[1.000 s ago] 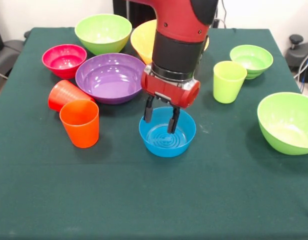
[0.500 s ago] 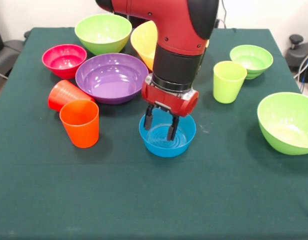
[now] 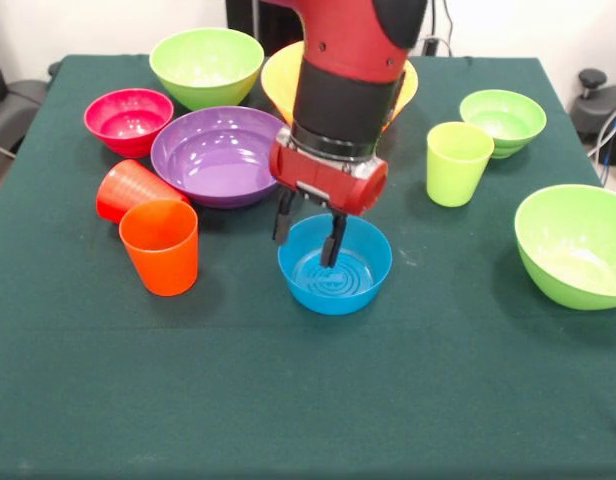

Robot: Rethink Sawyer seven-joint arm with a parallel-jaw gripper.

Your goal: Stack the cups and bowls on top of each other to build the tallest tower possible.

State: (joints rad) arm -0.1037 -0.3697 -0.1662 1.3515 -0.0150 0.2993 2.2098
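Observation:
My gripper [image 3: 308, 232] is open and hangs over the far left rim of the blue bowl [image 3: 356, 275]; one finger is inside the bowl, the other outside it. The orange cup [image 3: 161, 245] stands upright to the left. The red cup [image 3: 126, 187] lies on its side behind it. The lime green cup [image 3: 456, 162] stands upright at the right. The purple bowl [image 3: 218, 155] and the magenta bowl [image 3: 128, 120] are at the left. The yellow bowl [image 3: 278, 80] is partly hidden behind the arm. No stack shows.
Lime green bowls sit at the back left [image 3: 206, 65], the back right [image 3: 503, 120] and the right edge [image 3: 576, 245]. The green table cloth [image 3: 308, 400] covers the table. The arm [image 3: 348, 70] comes down over the middle.
My gripper has shifted left and slightly toward the far side over the blue bowl; its left finger now sits outside the rim. The bowl and cups have not moved.

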